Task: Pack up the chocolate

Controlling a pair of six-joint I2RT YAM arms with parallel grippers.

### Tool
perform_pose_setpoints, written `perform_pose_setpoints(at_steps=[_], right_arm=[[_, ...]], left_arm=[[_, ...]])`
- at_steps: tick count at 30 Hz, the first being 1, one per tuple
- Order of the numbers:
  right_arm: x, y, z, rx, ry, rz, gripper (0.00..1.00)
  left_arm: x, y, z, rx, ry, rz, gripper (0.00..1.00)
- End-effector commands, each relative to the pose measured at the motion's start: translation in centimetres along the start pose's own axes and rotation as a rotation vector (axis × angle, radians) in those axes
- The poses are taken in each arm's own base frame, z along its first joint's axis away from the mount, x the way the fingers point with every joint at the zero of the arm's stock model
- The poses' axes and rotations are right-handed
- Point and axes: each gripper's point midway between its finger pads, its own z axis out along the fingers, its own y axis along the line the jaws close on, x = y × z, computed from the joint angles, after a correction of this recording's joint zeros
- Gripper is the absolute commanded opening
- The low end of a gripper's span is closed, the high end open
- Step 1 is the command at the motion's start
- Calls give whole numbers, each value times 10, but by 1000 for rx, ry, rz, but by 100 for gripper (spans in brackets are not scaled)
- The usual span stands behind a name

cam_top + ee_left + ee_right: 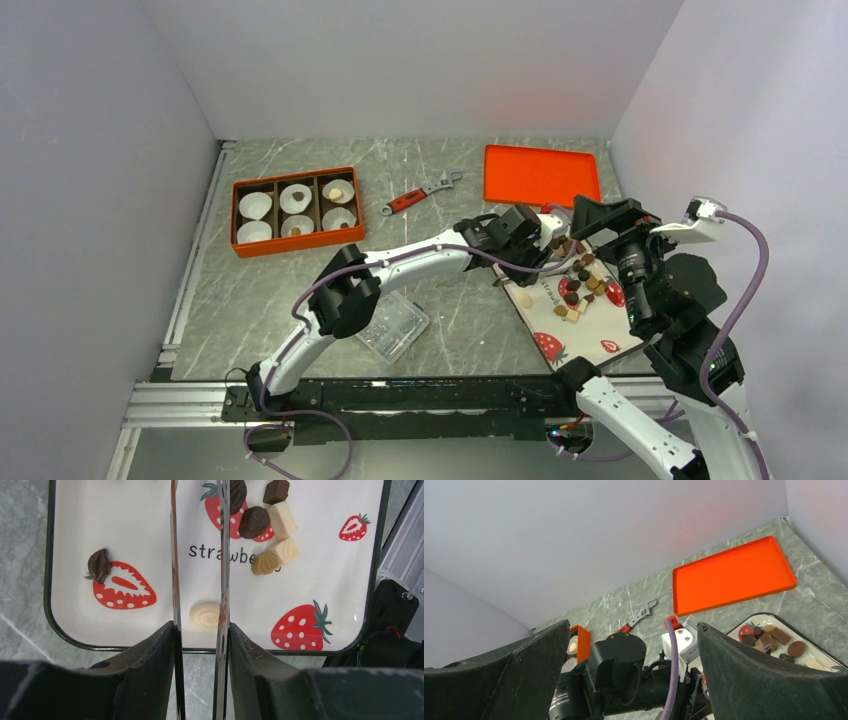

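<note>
Several small chocolates, dark brown, tan and cream (578, 285), lie on a white strawberry-print tray (590, 345). My left gripper (512, 268) hangs over the tray's left end. In the left wrist view its thin blades (198, 510) stand a narrow gap apart, and a round cream chocolate (204, 614) lies on the tray (75, 525) between them, with nothing clamped. A cluster of chocolates (270, 525) and a lone dark one (99, 564) lie nearby. My right gripper (600, 215) is raised over the tray's far end, wide open and empty (632, 625).
An orange box (295, 243) with six white paper cups, some holding a piece, stands at the back left. An orange lid (540, 175) lies at the back right (731, 575), a red-handled wrench (420, 195) lies between them, and a clear plastic container (395, 325) lies near the left arm.
</note>
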Motion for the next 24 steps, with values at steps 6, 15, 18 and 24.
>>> perform_pose_setpoints(at_steps=[6, 15, 18, 24], right_arm=[[-17, -3, -8, 9, -40, -2, 100], [-14, -4, -8, 7, -32, -15, 100], [-13, -4, -7, 8, -29, -18, 100], [-11, -3, -7, 3, -22, -22, 100]], left_arm=[[-19, -14, 6, 58, -44, 23, 45], [-14, -12, 15, 60, -30, 14, 45], [-13, -12, 19, 61, -26, 12, 45], [-12, -11, 19, 56, -28, 10, 44]])
